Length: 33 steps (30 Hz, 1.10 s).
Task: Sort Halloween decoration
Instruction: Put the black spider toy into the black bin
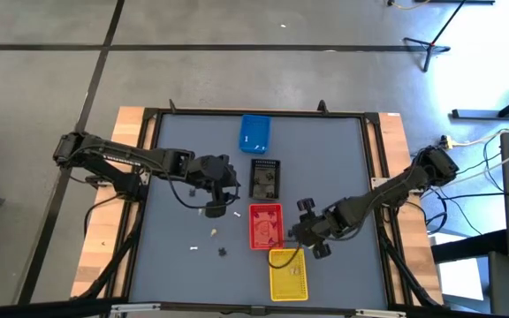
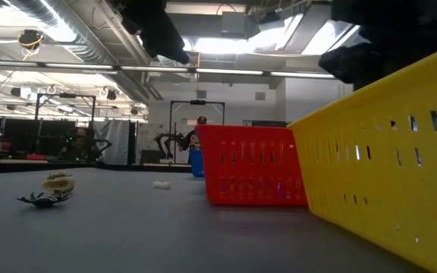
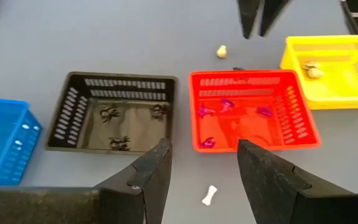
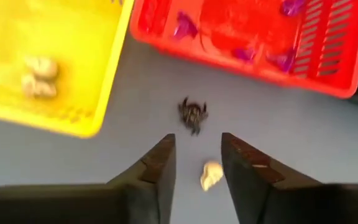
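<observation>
Halloween decoration pieces lie partly sorted, partly loose, on the grey rectangular table (image 1: 175, 159) with its black frame. Much of the table's left half and the far right corner lie bare, giving the arms room.

Four perforated plastic trays run down the middle: the blue rectangular tray (image 1: 254, 133) farthest back near the rear edge, then the black rectangular tray (image 1: 265, 177) holding dark spider shapes (image 3: 110, 112), then the red rectangular tray (image 1: 266, 226) holding small purple pieces (image 3: 225, 104), and the yellow rectangular tray (image 1: 288, 273) close to the front edge with cream pieces (image 4: 39, 76) inside. Red and yellow nearly touch at their corners; black and red stand apart by a narrow strip.

Hovering left of the black tray, the left gripper (image 1: 220, 190) has its jaws spread and empty, above a small white bone-shaped piece (image 3: 210, 195). Over the open table right of the red tray, the right gripper (image 1: 300, 234) has its jaws parted and holding nothing.

Loose on the open left-front area lie a cream skull-like piece (image 1: 214, 233), a tiny white piece (image 1: 194, 248) and a dark spider-like piece (image 1: 223, 252), well apart from the trays.
</observation>
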Motion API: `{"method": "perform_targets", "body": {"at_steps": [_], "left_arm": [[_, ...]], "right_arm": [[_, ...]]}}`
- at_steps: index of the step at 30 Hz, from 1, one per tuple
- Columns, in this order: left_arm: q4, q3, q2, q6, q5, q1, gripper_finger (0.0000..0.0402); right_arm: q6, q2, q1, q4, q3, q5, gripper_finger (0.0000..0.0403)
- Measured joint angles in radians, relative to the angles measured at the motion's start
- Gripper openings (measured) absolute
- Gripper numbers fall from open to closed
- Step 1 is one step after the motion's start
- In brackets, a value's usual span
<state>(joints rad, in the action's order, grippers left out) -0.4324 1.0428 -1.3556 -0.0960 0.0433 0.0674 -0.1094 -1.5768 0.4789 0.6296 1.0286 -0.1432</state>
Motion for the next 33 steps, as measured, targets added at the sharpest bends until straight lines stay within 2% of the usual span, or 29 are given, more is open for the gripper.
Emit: {"method": "perform_targets", "body": {"at_steps": [5, 10, 21, 33], "left_arm": [[-0.001, 0.000, 0.000, 0.002, 0.000, -0.050, 0.0175], [-0.001, 0.000, 0.000, 0.055, 0.000, -0.095, 0.0175], [-0.003, 0.000, 0.000, 0.081, -0.002, -0.131, 0.0175], [0.000, 0.000, 0.000, 0.081, -0.004, -0.131, 0.0175]], "right_arm": [[-0.003, -0.007, -0.017, -0.061, 0.000, 0.022, 0.0162], [-0.035, -0.029, -0.014, -0.094, -0.020, 0.042, 0.0181], [-0.156, -0.083, -0.015, -0.155, -0.085, 0.023, 0.0184], [-0.156, -0.161, -0.046, -0.167, -0.084, 0.027, 0.0184]]}}
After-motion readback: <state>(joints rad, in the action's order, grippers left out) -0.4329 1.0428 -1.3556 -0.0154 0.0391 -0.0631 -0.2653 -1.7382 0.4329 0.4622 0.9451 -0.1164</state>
